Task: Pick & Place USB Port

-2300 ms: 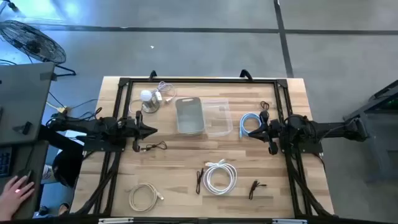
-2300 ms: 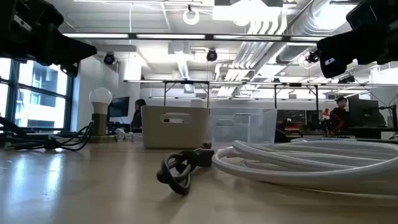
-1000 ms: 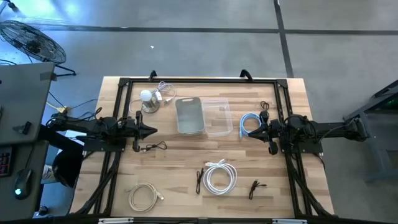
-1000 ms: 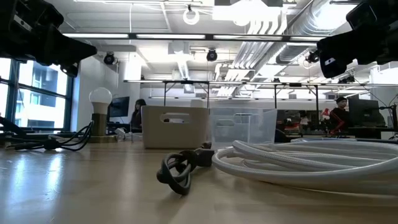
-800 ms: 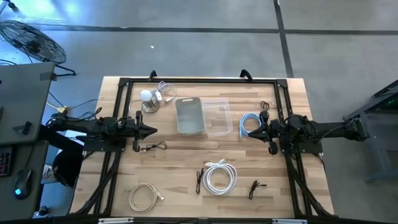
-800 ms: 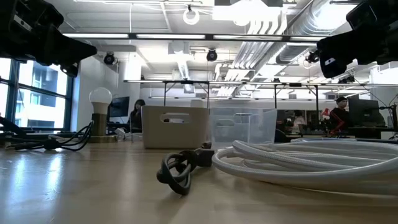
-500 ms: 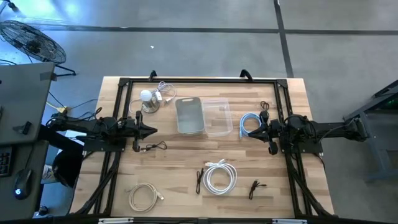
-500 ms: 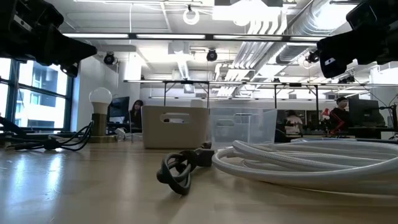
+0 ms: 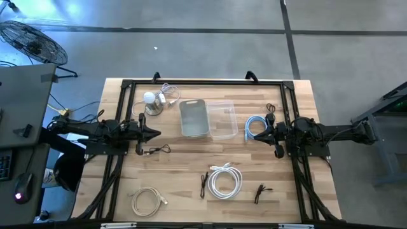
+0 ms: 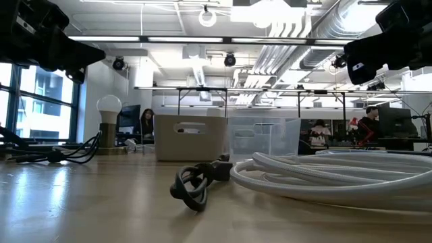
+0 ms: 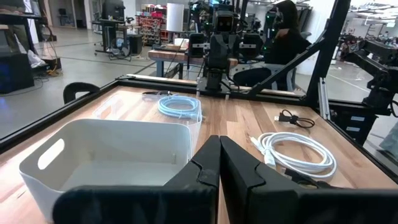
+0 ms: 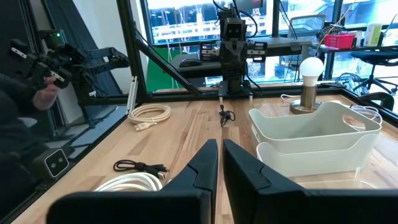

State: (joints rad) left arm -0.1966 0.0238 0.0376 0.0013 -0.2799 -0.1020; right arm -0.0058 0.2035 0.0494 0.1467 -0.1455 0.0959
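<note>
Both arms hover level above the table, touching nothing. My left gripper (image 9: pixel 156 132) (image 11: pixel 219 163) is shut at the left side, pointing at the grey bin (image 9: pixel 193 118). My right gripper (image 9: pixel 257 134) (image 12: pixel 220 163) is shut at the right side, beside a blue cable coil (image 9: pixel 255 125). Several cables lie flat on the wood: a white coil (image 9: pixel 224 180) (image 10: pixel 337 172), a beige coil (image 9: pixel 146 200), and small black cables (image 9: pixel 156 150) (image 9: pixel 203 185) (image 9: pixel 261 191) (image 10: pixel 199 182). A clear bin (image 9: pixel 222 119) stands against the grey bin's right side.
A lamp with a white bulb (image 9: pixel 151 102) and its cord stand at the far left of the table. A black frame (image 9: pixel 191 83) runs round the table's edges. Bare wood (image 9: pixel 184 159) lies between the bins and the near cables. People show in the room behind.
</note>
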